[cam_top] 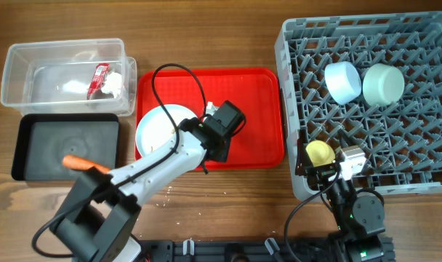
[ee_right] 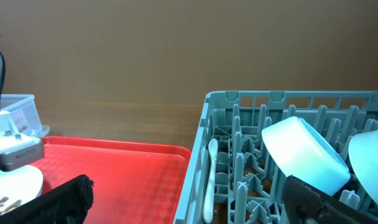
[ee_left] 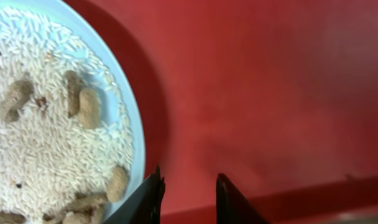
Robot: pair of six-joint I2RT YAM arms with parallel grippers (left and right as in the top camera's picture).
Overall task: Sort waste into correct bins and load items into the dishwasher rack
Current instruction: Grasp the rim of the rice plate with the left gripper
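A round white plate (cam_top: pixel 159 129) with white rice and tan crumbs (ee_left: pixel 89 107) lies on the red tray. My left gripper (cam_top: pixel 199 136) hangs low at the plate's right rim (ee_left: pixel 134 124). It is open and empty (ee_left: pixel 188 198), one finger by the rim and the other over the tray. The grey dishwasher rack (cam_top: pixel 294 44) holds a pale blue bowl (cam_top: pixel 342 81), a pale green bowl (cam_top: pixel 383 84), a yellow bowl (cam_top: pixel 319 151) and a white spoon (ee_right: pixel 210 180). My right gripper (cam_top: pixel 330 175) is open and empty (ee_right: pixel 189 202) at the rack's front left corner.
The clear bin (cam_top: pixel 17 62) at the back left holds a red wrapper (cam_top: pixel 99 78) and a white tissue (cam_top: pixel 115 84). The black bin (cam_top: pixel 32 131) in front of it holds an orange carrot (cam_top: pixel 79 161). The red tray (cam_top: pixel 250 109) lies between the bins and the rack.
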